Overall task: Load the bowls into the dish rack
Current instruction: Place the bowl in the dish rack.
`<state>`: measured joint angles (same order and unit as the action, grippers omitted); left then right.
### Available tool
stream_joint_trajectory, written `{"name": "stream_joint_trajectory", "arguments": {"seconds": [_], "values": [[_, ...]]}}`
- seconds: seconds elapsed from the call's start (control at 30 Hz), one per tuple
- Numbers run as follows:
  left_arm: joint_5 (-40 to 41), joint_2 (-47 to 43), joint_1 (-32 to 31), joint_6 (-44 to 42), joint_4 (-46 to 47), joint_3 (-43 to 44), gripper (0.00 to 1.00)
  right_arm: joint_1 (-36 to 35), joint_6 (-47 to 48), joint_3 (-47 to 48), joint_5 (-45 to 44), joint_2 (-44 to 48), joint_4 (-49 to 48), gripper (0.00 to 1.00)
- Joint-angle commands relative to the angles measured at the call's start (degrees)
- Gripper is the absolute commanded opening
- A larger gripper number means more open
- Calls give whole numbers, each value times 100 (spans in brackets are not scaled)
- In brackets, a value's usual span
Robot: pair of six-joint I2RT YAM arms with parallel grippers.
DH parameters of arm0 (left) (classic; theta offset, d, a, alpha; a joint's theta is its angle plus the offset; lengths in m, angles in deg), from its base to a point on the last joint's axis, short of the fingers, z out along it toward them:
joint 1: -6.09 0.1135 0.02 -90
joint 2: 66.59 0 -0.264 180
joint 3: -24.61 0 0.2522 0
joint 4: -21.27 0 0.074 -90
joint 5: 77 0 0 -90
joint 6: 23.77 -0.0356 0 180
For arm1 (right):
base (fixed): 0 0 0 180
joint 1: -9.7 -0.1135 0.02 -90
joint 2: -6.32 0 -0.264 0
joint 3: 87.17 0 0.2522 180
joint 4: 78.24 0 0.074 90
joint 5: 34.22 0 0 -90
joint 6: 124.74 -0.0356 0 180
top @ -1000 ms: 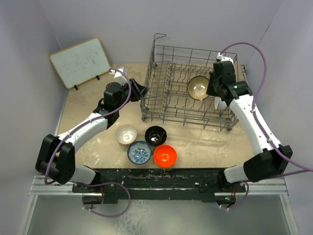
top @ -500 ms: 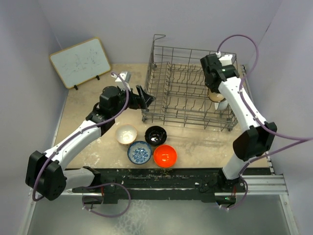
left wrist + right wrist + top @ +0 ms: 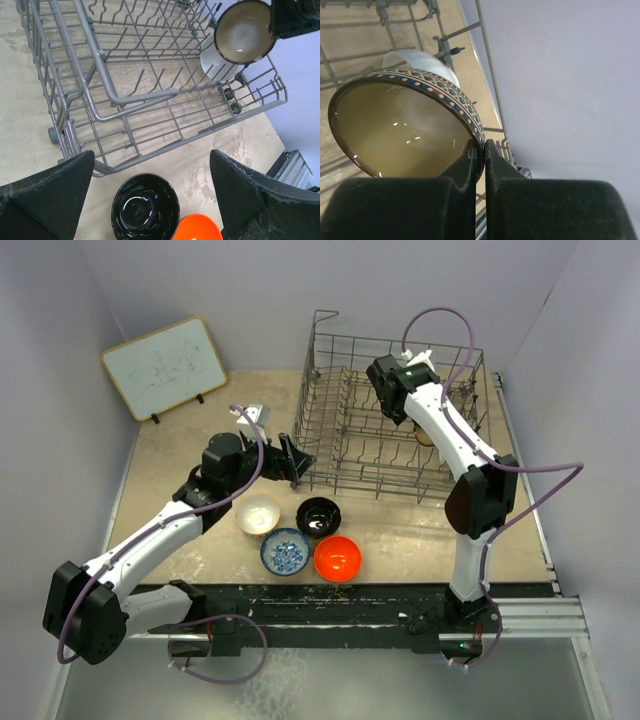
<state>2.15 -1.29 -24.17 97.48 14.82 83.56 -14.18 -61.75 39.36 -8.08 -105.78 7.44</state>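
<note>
Placing step of the rack loading is being carried out. A small round glazed brown-rimmed bowl (image 3: 395, 127), greyish inside, is being held on edge at the far right end of the large rectangular grey wire dish rack (image 3: 370, 480), just in front of a plain white bowl (image 3: 422, 60) propped among the tines there. Whether it is already resting on the wires cannot be told. Its rim is being pinched by the right end effector (image 3: 479, 149), fingers nearly together with only the bowl wall between them. Next, as judged, the brown-rimmed bowl is to be lowered into a free slot beside the white one and released without a tine being clipped. The left end effector (image 3: 291, 455) is being held wide apart and empty, near the rack's near left corner, over the beige counter (image 3: 170, 470). There a cream bowl (image 3: 259, 513), a glossy black bowl (image 3: 145, 206), a blue-and-white patterned bowl (image 3: 285, 551) and a bright orange-red bowl (image 3: 337, 558) are waiting, the black one likely the next pick.
</note>
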Motion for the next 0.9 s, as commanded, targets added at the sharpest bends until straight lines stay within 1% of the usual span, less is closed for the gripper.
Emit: {"name": "stream_joint_trajectory", "arguments": {"seconds": [0.0,0.1,0.27,0.5,0.73,0.87], "values": [[-159,-70,-32,-192,675,-97,99,34,107,482,-973,-19,164,0],[-278,115,-33,-193,988,-229,99,42,221,491,-1078,-105,146,0],[-706,389,-32,-141,1532,-413,99,33,269,358,-1203,-253,153,0],[-967,507,-65,-80,1716,-490,99,-28,242,-44,-1436,-534,161,0],[-1270,697,-73,-68,1860,-463,99,-20,218,-53,-1690,-886,163,0],[-1303,728,-76,-66,1897,-467,99,-24,289,18,-2099,-913,163,0]]}}
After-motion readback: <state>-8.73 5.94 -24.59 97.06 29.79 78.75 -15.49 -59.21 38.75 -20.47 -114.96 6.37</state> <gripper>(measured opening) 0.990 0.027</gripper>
